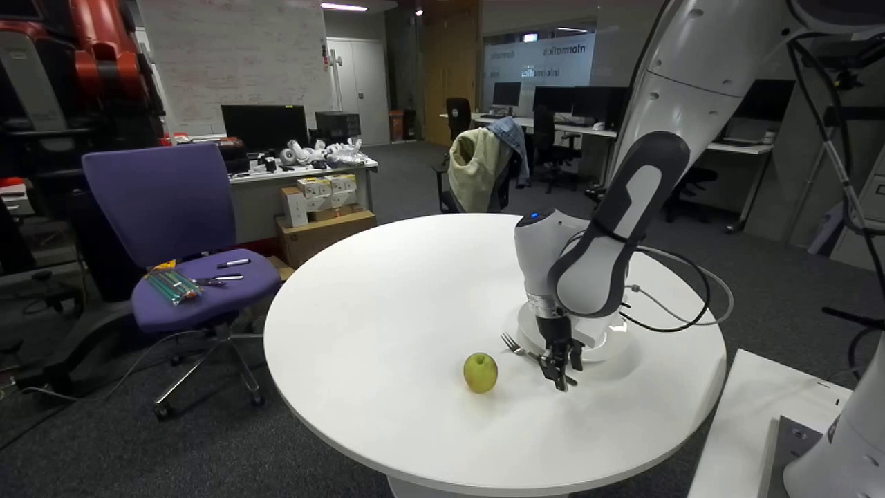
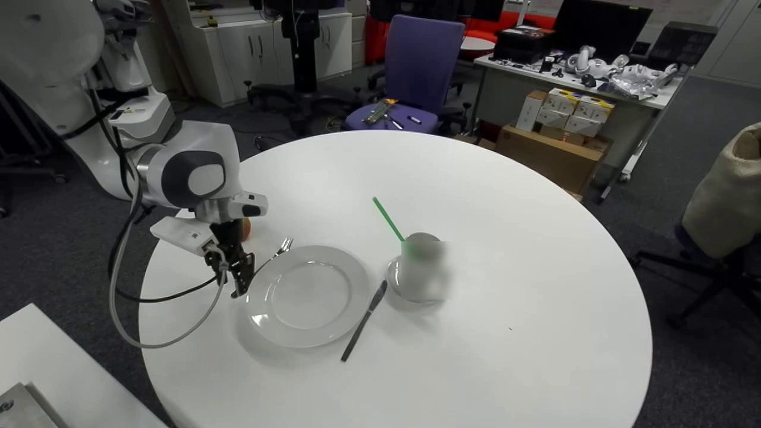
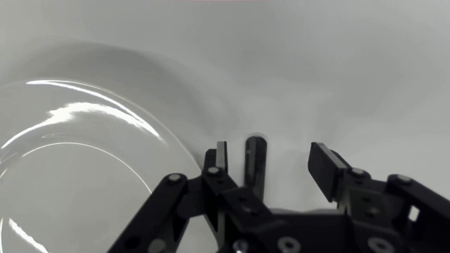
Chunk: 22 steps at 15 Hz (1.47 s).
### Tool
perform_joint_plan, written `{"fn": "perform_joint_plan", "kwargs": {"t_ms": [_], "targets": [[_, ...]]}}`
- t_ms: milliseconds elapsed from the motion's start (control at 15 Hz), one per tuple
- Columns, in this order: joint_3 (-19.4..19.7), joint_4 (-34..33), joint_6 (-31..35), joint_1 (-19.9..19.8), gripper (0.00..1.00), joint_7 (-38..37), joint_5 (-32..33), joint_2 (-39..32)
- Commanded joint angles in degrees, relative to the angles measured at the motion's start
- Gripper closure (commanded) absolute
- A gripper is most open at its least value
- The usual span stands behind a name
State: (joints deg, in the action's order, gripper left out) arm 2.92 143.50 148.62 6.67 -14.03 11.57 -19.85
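Observation:
My gripper is open and empty, pointing down low over the white table, and it shows in both exterior views (image 1: 567, 373) (image 2: 242, 276). In the wrist view its fingers (image 3: 269, 158) stand on either side of the dark handle end of a fork (image 3: 255, 158), apart from it, with the handle nearer the left finger. The fork's tines show in both exterior views (image 1: 511, 344) (image 2: 286, 245). A white plate (image 2: 312, 297) lies right beside the fork; its rim (image 3: 168, 137) is close to the left finger. A yellow-green apple (image 1: 480, 373) stands near the gripper.
A knife (image 2: 364, 321) lies on the plate's far side. Beyond it a blurred cup (image 2: 422, 270) stands on a saucer (image 2: 393, 276), with a green stick (image 2: 388, 217) by it. The round table (image 1: 387, 290) has a purple chair (image 1: 162, 200) beside it.

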Motion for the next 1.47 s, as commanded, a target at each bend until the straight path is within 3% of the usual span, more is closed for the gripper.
{"fn": "perform_joint_plan", "kwargs": {"t_ms": [0,200,400,533,800,1200,1400], "targets": [[0.81,-1.71,0.71,-0.04,0.33,-1.43,-1.03,-1.92],[0.94,-2.5,0.84,0.21,0.32,-2.32,-1.47,-2.71],[1.11,-2.8,1.09,0.52,0.38,-3.16,-1.27,-2.79],[1.18,-2.98,1.2,0.71,0.62,-3.57,-1.03,-2.84],[1.29,-3.12,1.44,1.01,0.72,-4.11,-0.75,-2.89],[0.63,-2.64,3.48,-0.99,0.4,-1.13,-2.13,-3.33],[0.11,-2.09,5.17,-2.5,0.42,0.6,-4.03,-3.38]]}}
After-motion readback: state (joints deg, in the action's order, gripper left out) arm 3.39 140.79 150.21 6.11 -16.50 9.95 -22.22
